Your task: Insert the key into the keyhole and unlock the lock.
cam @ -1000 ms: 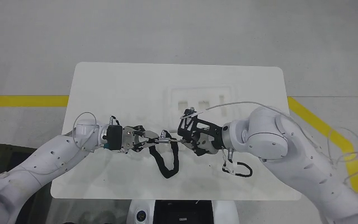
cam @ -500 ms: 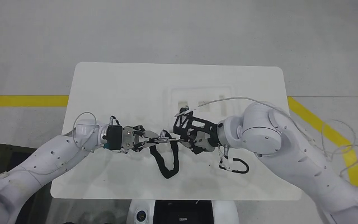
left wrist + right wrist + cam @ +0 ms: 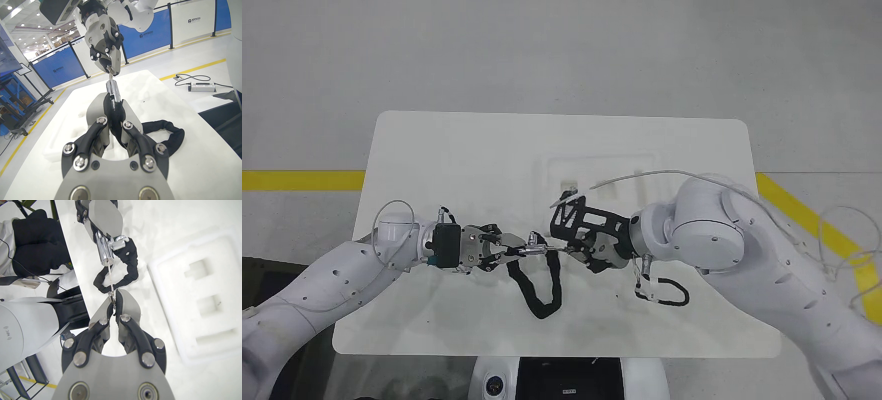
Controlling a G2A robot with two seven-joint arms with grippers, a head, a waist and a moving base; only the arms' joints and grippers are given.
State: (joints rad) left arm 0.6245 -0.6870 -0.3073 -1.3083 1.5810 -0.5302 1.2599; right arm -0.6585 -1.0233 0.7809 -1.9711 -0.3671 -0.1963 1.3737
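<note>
Foam tray (image 3: 602, 160) lies beyond the lock (image 3: 532, 243), black clip (image 3: 687, 296) near it.

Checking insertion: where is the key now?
Right wrist view: the key is pinched in the right hand, tip at the keyhole of the lock the left hand holds.

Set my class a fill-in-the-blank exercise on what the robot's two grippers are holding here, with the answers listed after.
The left gripper is shut on the ____. The right gripper is shut on the ____. The cable looping down from the left gripper is coloured ____.
Missing words: lock; key; black.
</note>
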